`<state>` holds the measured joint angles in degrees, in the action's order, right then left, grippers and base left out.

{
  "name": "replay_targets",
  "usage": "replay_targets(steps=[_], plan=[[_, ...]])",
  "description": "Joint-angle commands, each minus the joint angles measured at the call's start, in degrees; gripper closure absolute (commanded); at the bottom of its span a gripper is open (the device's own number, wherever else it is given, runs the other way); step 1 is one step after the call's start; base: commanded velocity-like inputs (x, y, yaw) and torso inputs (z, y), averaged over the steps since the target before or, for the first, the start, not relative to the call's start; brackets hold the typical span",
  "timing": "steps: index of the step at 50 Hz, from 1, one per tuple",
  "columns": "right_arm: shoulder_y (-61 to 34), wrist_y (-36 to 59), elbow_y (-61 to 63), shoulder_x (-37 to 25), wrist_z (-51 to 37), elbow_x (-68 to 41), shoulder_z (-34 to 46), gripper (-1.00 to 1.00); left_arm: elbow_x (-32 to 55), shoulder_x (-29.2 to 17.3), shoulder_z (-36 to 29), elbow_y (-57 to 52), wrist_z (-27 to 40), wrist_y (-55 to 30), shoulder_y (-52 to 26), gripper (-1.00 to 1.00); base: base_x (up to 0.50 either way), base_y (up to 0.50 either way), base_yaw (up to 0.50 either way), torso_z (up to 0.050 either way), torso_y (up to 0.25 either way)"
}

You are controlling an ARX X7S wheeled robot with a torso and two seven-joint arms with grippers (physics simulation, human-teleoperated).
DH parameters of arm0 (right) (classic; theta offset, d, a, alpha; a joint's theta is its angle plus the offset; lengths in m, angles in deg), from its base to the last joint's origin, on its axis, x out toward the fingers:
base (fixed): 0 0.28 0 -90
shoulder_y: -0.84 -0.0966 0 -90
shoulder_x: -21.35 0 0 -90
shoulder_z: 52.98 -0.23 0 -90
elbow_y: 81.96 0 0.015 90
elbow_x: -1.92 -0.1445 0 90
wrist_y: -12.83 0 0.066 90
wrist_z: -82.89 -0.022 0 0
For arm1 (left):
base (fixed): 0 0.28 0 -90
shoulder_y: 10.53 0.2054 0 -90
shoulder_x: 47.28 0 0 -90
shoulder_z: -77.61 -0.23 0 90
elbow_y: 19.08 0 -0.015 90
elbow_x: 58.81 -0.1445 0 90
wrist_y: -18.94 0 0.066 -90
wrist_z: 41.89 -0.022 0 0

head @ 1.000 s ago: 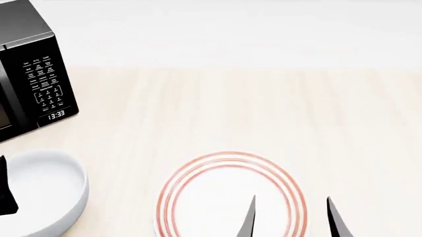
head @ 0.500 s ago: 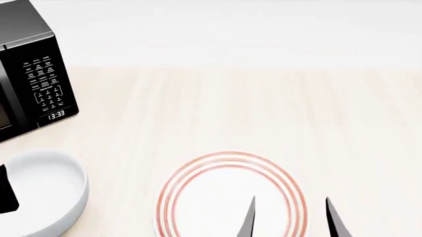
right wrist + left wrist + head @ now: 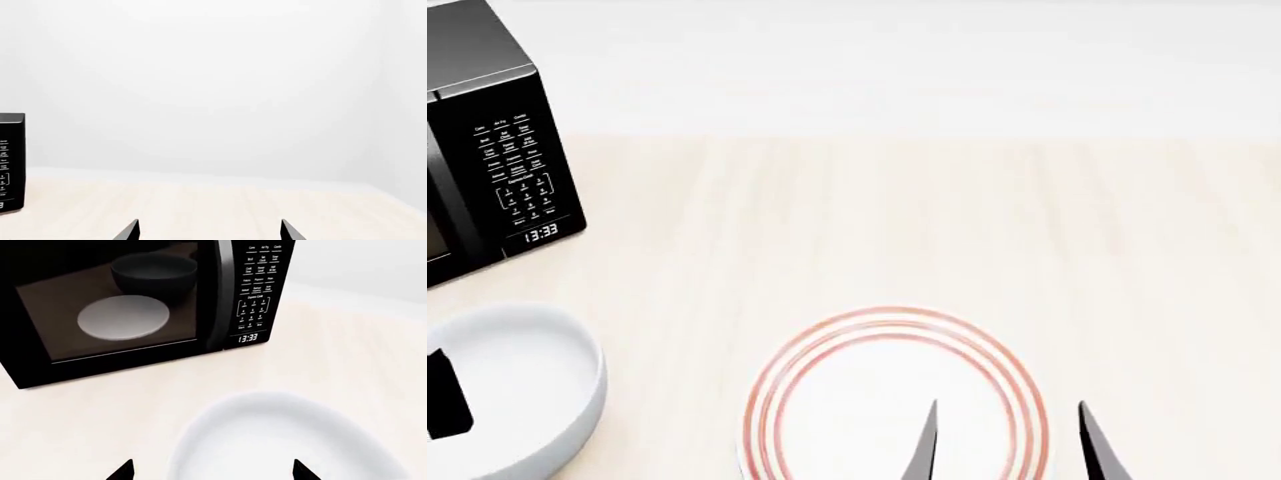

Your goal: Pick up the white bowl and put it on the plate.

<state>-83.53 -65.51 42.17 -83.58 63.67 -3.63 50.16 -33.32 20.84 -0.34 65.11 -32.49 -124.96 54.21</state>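
Note:
The white bowl (image 3: 521, 385) stands on the table at the lower left in the head view, in front of the microwave. It fills the lower part of the left wrist view (image 3: 287, 435). My left gripper (image 3: 213, 472) is open, with one tip outside the bowl's wall and the other over its inside. One dark finger (image 3: 441, 395) shows inside the bowl at the head view's left edge. The plate (image 3: 854, 400), white with red rings, lies at the bottom centre. My right gripper (image 3: 1010, 445) is open and empty over the plate's right part, and also shows in the right wrist view (image 3: 210, 232).
A black microwave (image 3: 494, 150) with its clock at 13:33 stands at the back left, close behind the bowl. Its door and keypad fill the top of the left wrist view (image 3: 133, 305). The light wooden table (image 3: 961, 220) runs back to a white wall.
The left finger in the bowl has slid down toward the head view's bottom edge. The right gripper's tips have shifted slightly left and down. Bowl and plate have not moved.

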Motion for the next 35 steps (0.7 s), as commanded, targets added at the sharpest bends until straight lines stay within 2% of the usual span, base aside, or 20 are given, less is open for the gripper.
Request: replay_targets(steps=[1, 25, 35], plan=[[-0.27, -0.10, -0.26, -0.38, -0.25, -0.47, 0.50, -1.00, -1.36, 0.13, -1.80, 5.54, -0.60, 2.24, -2.51, -1.00, 0.00, 0.00, 0.00, 0.000, 0.000], [-0.41, -0.33, -0.90, -1.15, -0.84, -1.13, 1.25, -1.00, -4.03, 1.37, -2.71, 14.65, -0.03, 8.54, -3.95, -1.00, 0.00, 0.00, 0.00, 0.000, 0.000], [-0.54, -0.38, -0.88, -1.49, -1.15, -1.39, 1.36, -1.00, -4.52, 1.81, -3.81, 13.42, 0.85, 8.08, -3.30, -1.00, 0.00, 0.00, 0.00, 0.000, 0.000]])
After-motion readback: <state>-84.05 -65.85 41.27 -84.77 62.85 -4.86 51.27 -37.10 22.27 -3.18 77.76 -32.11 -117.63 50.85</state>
